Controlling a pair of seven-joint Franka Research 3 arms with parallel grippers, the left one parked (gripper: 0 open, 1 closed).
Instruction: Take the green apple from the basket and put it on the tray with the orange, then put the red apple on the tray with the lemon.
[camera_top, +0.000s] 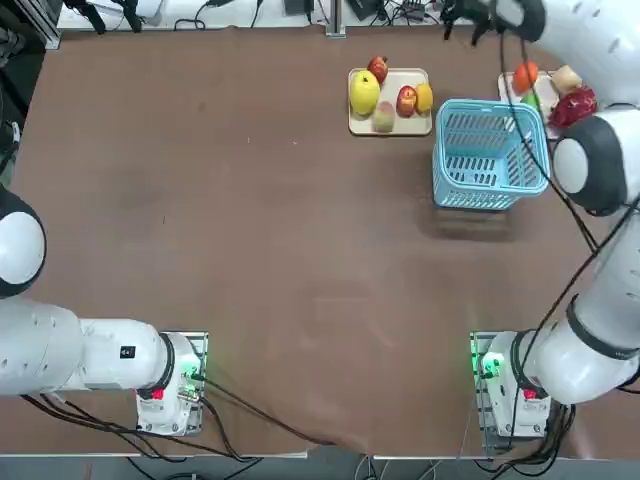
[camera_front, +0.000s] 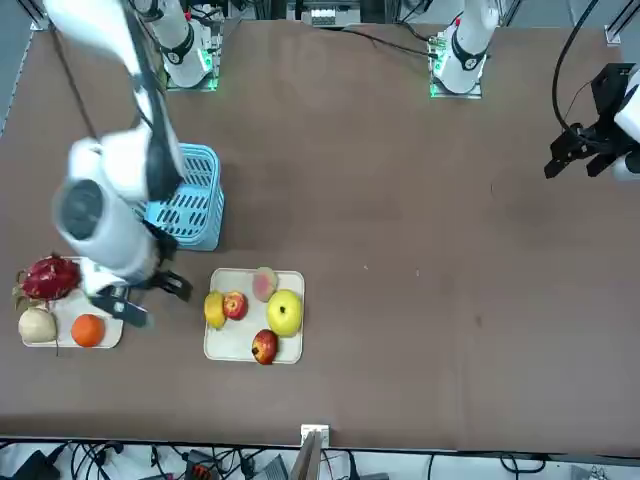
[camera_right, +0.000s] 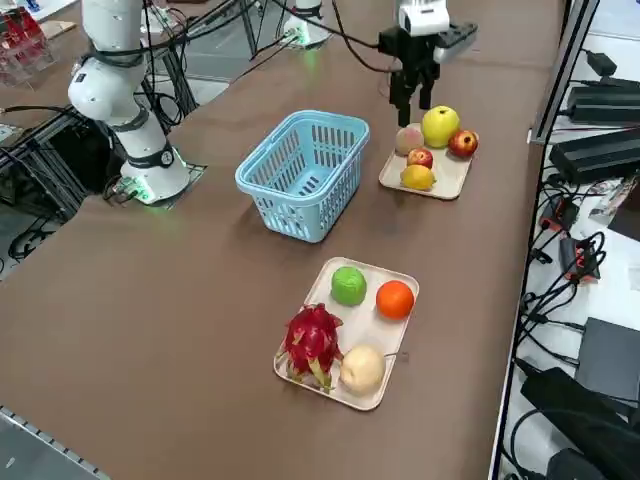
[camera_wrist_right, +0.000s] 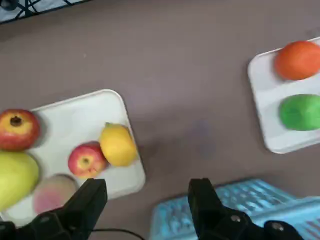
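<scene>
Brown table (camera_top: 250, 250), tool (camera_wrist_right: 145, 200) spread.

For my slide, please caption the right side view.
Green apple beside orange on one tray; blue basket empty.

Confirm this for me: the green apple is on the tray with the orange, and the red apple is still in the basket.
Wrong on the red apple: it lies on the tray with the lemon, beside the lemon, as the right wrist view shows. The green apple is on the tray with the orange, next to the orange.
</scene>
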